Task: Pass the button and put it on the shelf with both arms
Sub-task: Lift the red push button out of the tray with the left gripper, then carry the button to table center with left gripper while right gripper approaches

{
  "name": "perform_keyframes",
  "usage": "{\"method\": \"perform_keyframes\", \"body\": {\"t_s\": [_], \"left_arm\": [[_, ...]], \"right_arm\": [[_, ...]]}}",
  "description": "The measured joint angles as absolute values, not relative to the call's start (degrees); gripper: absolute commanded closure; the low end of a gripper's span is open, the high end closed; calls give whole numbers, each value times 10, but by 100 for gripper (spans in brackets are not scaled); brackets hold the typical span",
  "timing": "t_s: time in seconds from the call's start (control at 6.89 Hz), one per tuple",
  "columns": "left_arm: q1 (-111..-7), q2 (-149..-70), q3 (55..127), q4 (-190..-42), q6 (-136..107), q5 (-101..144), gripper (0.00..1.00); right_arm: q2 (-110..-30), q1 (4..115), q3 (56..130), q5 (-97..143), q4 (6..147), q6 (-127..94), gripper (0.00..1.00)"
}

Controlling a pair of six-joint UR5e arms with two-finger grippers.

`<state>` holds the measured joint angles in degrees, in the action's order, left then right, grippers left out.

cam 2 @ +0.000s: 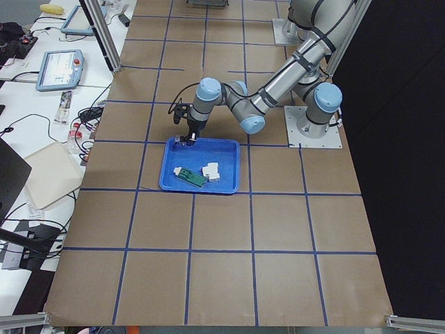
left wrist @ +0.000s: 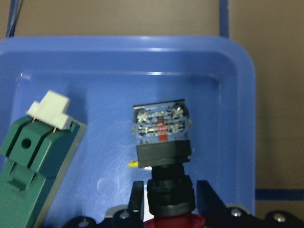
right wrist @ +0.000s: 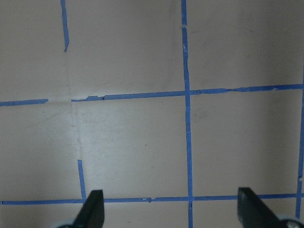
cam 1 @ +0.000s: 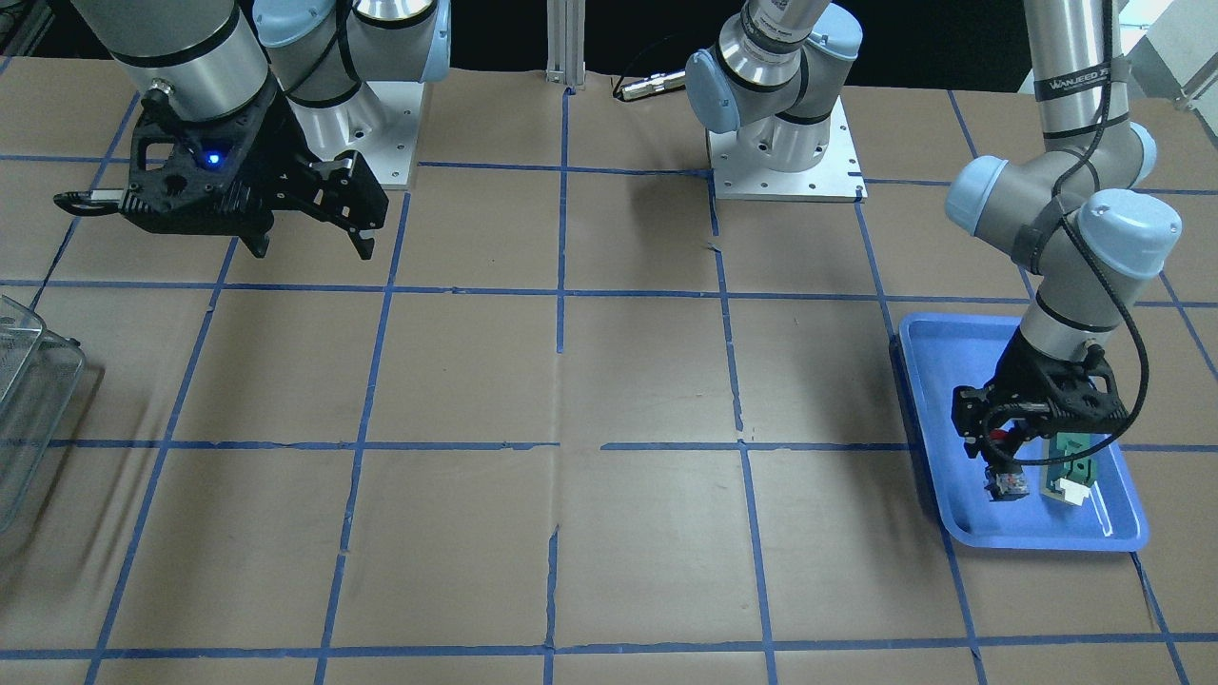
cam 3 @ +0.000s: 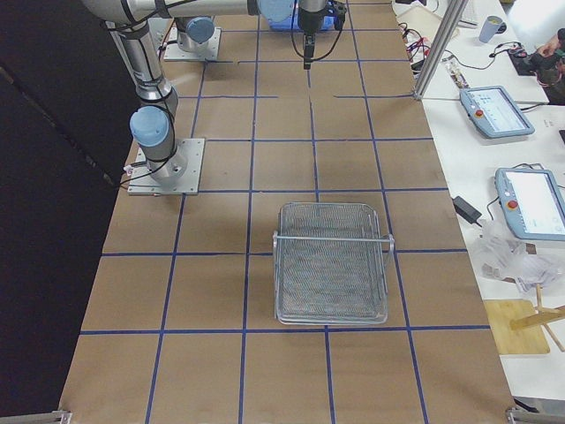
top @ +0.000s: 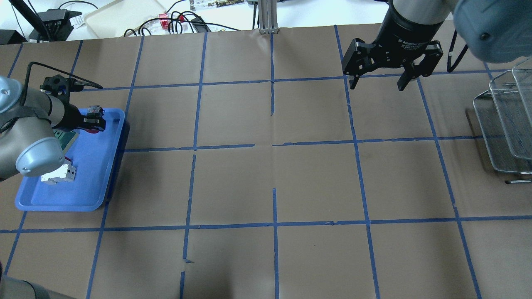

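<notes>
Button (left wrist: 161,130) is at the blue tray's (left wrist: 237,95) far corner, its black barrel pinched between the fingers of the left hand (left wrist: 170,199), with the green part (left wrist: 28,156) just beside it. Well apart, the right hand (top: 379,81) hangs spread wide above the desk (top: 274,166), gripping nothing.

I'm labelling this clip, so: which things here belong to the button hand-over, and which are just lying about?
In the job: button, held in the left hand; open right hand; wire-mesh shelf.
Lying about: flat green part, white block, blue tray.
</notes>
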<state>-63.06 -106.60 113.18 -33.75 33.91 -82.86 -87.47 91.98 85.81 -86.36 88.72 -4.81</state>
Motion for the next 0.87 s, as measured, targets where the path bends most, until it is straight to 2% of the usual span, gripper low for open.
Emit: {"method": "perform_keyframes", "body": {"t_s": [0.44,0.58,0.87], "left_arm": [[-700,-1066,1083,-406,533,-842,89],[-715,-1066,1083,-426,599,-851,100],[-761,-1065,1080,-442,698,-854,100]], "right_arm": [[-883,916,848,-868,900,-45,0],[-893,918,844,-866,904,-29,0],[-905,923,847,-859,905,17,0]]}}
